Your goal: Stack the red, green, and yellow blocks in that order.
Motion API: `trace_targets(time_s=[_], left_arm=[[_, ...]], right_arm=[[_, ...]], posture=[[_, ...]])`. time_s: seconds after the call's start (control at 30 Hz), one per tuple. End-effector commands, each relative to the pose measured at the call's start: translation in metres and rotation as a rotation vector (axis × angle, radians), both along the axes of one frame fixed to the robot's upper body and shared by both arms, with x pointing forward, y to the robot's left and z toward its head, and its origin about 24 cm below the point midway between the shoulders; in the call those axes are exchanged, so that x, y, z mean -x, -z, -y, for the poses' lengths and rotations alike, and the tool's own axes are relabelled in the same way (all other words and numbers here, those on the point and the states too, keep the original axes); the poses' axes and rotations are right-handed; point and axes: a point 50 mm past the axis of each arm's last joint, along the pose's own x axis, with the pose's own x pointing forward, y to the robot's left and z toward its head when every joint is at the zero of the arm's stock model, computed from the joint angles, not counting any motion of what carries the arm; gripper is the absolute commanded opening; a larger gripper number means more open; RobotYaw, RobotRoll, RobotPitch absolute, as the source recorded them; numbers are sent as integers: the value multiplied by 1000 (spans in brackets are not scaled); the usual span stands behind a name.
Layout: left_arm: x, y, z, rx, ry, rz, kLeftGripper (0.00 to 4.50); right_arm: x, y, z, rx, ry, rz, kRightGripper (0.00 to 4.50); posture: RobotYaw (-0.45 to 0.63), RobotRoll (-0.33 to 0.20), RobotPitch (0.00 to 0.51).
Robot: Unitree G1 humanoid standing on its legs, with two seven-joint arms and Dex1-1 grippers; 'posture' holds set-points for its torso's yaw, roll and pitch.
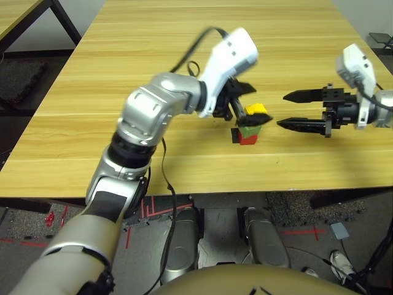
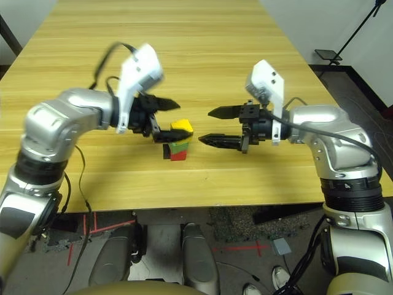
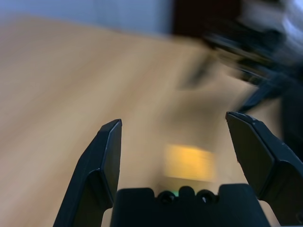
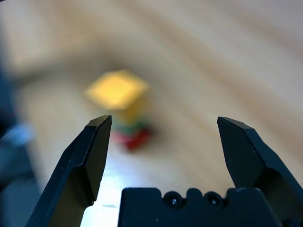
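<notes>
Smooth wood-grain table under matt yellow block

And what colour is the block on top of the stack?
The top block is yellow; the right eye view shows it best.
</notes>
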Motion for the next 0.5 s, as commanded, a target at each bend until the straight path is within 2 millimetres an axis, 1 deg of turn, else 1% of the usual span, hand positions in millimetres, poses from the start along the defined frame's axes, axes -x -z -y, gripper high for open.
trace_targets(time_s=[0.03, 0.1, 0.13, 0.2, 0.3, 0.4, 0.5], left_arm=[[-5, 15, -55, 90, -341, 53, 4480], [-7, 29, -82, 189, -565, 106, 4480], [-5, 39, -92, 211, -634, 128, 4480], [-1, 59, -104, 216, -739, 154, 4480], [2, 86, -106, 175, -809, 165, 4480], [7, 115, -104, 158, -838, 146, 4480], [8, 131, -99, 155, -841, 146, 4480]], right_arm=[[-14, 16, 44, -85, 279, 42, 4500], [-21, 35, 71, -145, 473, 77, 4500], [-22, 46, 81, -166, 550, 99, 4500], [-23, 65, 97, -169, 674, 128, 4500], [-20, 83, 113, -173, 807, 170, 4500], [-14, 93, 127, -184, 952, 223, 4500], [-9, 101, 134, -151, 1014, 231, 4500]], posture=[[201, -72, 108], [198, -75, 111], [195, -77, 113], [189, -78, 118], [178, -79, 124], [149, -98, 131], [144, -112, 134]])
